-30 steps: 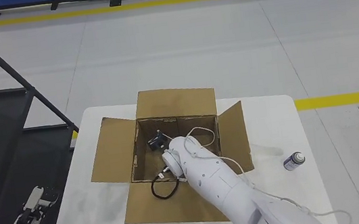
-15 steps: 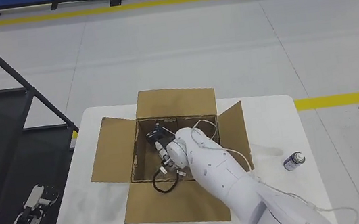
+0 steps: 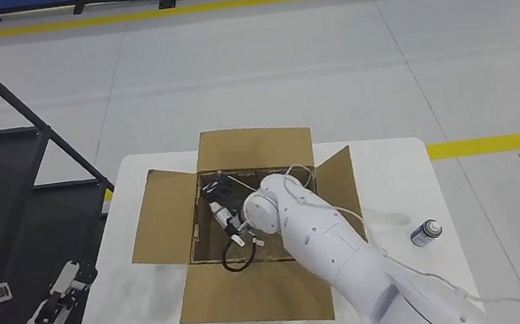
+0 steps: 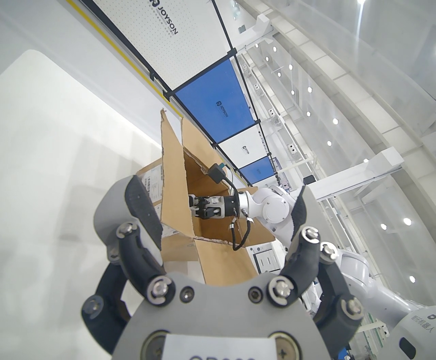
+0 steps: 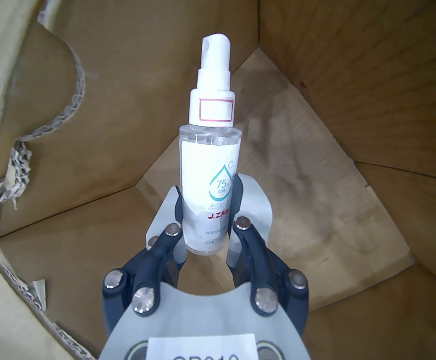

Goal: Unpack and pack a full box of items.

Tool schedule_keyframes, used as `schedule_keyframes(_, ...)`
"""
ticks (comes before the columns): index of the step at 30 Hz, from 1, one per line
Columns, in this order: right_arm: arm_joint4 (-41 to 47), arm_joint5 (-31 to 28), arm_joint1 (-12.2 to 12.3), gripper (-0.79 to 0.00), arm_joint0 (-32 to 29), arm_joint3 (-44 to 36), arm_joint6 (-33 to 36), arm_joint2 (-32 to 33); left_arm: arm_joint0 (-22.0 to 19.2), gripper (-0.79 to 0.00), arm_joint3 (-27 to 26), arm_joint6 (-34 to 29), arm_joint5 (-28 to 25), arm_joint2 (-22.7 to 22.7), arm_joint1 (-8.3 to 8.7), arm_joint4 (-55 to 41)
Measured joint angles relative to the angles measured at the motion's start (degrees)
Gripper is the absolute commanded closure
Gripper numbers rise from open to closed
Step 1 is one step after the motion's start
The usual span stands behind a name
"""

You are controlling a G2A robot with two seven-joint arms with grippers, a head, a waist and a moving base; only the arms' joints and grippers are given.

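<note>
An open cardboard box [image 3: 241, 164] stands on the white table [image 3: 390, 174], its flaps spread outward. My right gripper [image 5: 207, 191] is inside the box's opening, shut on a clear spray bottle [image 5: 209, 150] with a white pump cap and a white label. The bottle's cap end points at an inner corner of the box [image 5: 306, 170]. From above, that right gripper [image 3: 219, 210] is over the box's left part. My left gripper [image 4: 218, 204] is open and holds nothing. It hangs off the table's near left corner [image 3: 73, 277], facing the box [image 4: 173, 177] and the right gripper [image 4: 204, 207].
A small dark can [image 3: 425, 232] with a pale top stands on the table to the right of the box. A black frame [image 3: 28, 123] and a dark panel stand left of the table. Torn cardboard edges [image 5: 20, 150] line one box wall.
The right arm's wrist has swung toward the left part of the box with the bottle in it. The left gripper has shifted a little toward the table corner.
</note>
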Motion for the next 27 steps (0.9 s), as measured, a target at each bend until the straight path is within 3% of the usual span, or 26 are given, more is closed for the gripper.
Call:
schedule_keyframes(7, -5.4, 8.6, 3.9, 0.000, -6.4, -15.1, 0.9, 1.8, -0.3, -0.785, -0.3, 0.2, 0.2, 0.7, 0.14, 0.5)
schedule_keyframes(12, -14.5, 16.1, 9.2, 0.000, -16.7, -36.4, 6.4, 6.3, -0.4, -0.785, -0.2, 0.3, 0.2, 0.9, 0.25, 0.6)
schedule_keyframes(18, -26.5, 16.3, 14.8, 0.000, -32.2, -63.5, 13.6, 14.6, -0.4, -0.785, 0.0, 0.5, 0.2, 0.9, 0.38, 0.5)
schedule_keyframes(23, -32.8, 15.4, 16.5, 0.000, -40.7, -77.1, 10.2, 17.5, -0.3, -0.785, 0.0, 0.5, 0.2, 1.0, 0.47, 0.4)
schedule_keyframes(27, -39.8, 18.6, 17.4, 0.000, -47.7, -88.5, 7.9, 18.3, 0.0, -0.785, -0.5, 0.1, -0.3, 1.1, 0.54, -0.1)
